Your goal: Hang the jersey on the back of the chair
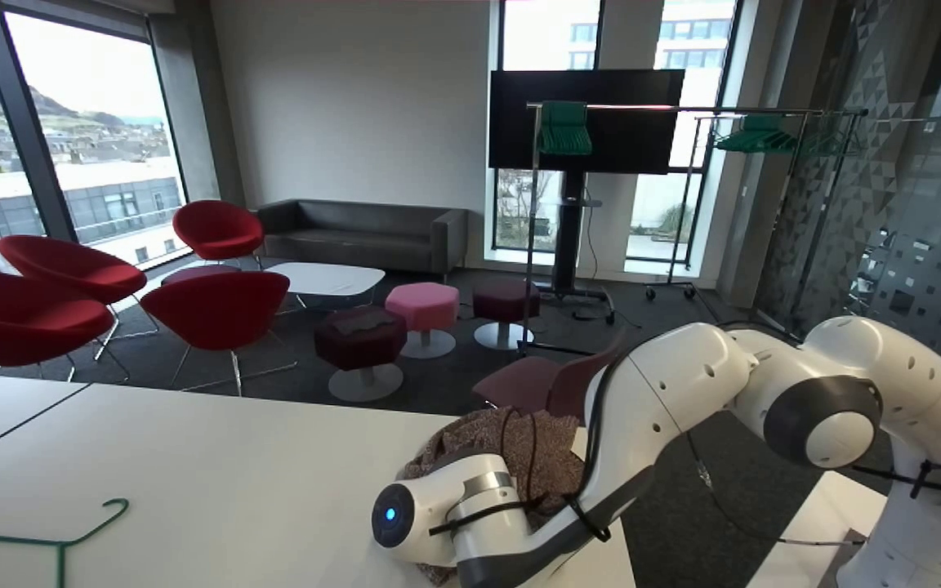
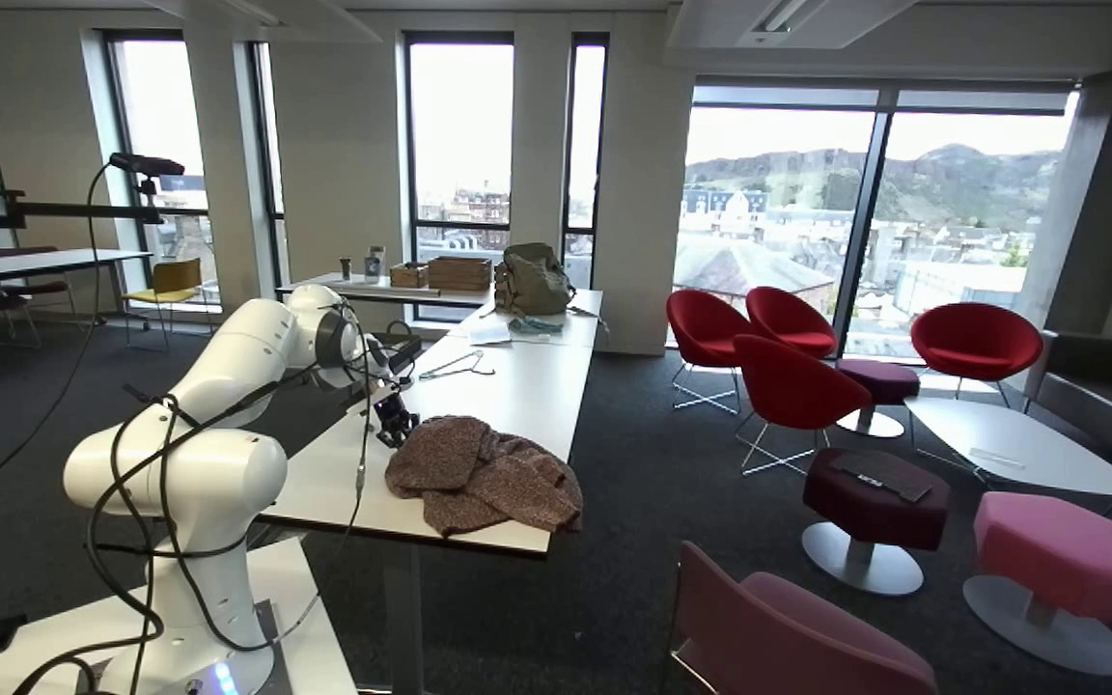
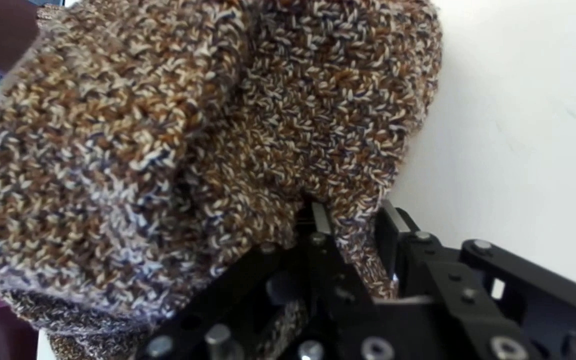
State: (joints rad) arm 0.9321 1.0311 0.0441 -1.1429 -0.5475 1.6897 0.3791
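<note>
Fingers (image 3: pixel 418 257) closing on fold of jersey (image 2: pixel 484 473). Jersey heaped at end of counter (image 2: pixel 542 386); chair (image 2: pixel 783 632) near, apart.

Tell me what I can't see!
Jersey: partly hidden behind robot arm in an exterior view; cut off by wrist view's top edge.
Maroon chair: lower part cut off by bottom edge, in an exterior view.
Green coat hanger: cut off by left edge, in an exterior view.

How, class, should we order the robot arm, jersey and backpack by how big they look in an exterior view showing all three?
Largest: robot arm
Middle: jersey
Smallest: backpack, though it stands farther back
</note>
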